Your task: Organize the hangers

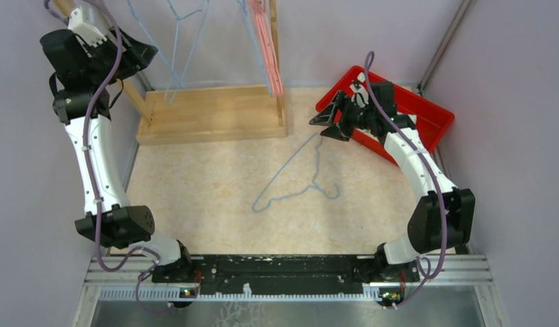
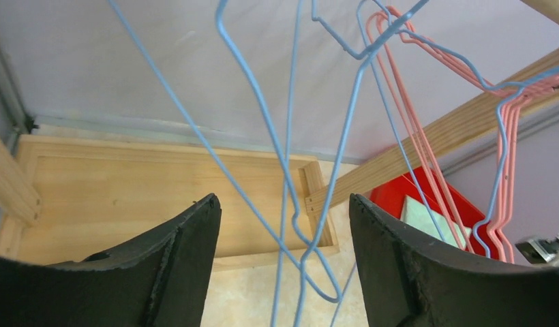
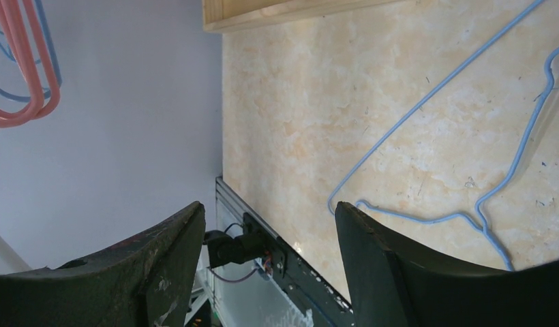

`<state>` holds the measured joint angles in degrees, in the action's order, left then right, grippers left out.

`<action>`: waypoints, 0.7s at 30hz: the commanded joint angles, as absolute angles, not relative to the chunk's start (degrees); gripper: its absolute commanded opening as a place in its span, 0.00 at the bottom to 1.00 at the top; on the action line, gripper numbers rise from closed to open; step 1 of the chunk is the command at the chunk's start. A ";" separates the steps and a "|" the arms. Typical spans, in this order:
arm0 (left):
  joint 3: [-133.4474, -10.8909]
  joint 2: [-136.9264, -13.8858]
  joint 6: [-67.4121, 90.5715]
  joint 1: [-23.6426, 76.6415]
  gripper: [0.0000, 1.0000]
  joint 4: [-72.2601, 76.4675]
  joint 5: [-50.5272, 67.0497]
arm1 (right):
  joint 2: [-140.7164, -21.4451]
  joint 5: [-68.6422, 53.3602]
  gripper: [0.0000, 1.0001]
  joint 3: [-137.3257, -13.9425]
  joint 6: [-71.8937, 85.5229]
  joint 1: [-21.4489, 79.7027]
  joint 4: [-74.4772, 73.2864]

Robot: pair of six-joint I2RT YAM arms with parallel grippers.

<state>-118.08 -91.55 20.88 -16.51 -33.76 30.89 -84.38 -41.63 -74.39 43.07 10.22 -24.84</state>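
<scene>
At the table's far-left corner the L gripper (image 1: 148, 52) is seen raised beside the wooden rack (image 1: 208, 112). Its fingers are spread wide w/ nothing clamped. In the wrist view thin strands of the hung blue hangers (image 2: 264, 122) are seen passing thru the gap, but contact w/ either finger can't be made out. These are hung over the rack's left half, hooks cut off by the frame's top edge. Further right, over the rack's right end, the pink hangers (image 1: 265, 48) are bunched tight; their count can't be told & their tops are cropped too. A flat blue hanger (image 1: 288, 167) is laid on the table (image 1: 195, 184) near its centre, hook on the near-right side, one corner reaching up to the R gripper (image 1: 326, 126). That gripper is shown spread open & empty in its wrist view; whether the hanger's corner is touched can't be judged from above. The red tray (image 1: 437, 116) at the far-right corner is partly hidden by the R arm, & its contents can't be made out.
</scene>
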 commanded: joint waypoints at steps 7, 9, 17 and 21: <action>-107.99 -83.48 23.84 -16.88 0.61 -15.42 16.70 | -84.41 -43.99 0.70 -75.01 42.88 10.10 -21.03; -107.31 -83.70 24.18 -16.88 0.56 -11.85 14.71 | -84.67 -43.95 0.70 -74.95 43.02 10.11 -20.87; -103.54 -86.09 24.19 -16.41 0.37 -0.37 5.43 | -85.49 -44.12 0.70 -75.80 43.68 10.10 -20.39; -103.08 -87.70 22.62 -15.39 0.34 5.07 3.21 | -86.18 -44.12 0.69 -76.54 43.68 10.09 -20.69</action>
<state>-103.88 -86.52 24.05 -16.23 -3.84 7.73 -85.67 -43.27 -74.26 43.62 10.22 -23.14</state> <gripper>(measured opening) 0.350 0.696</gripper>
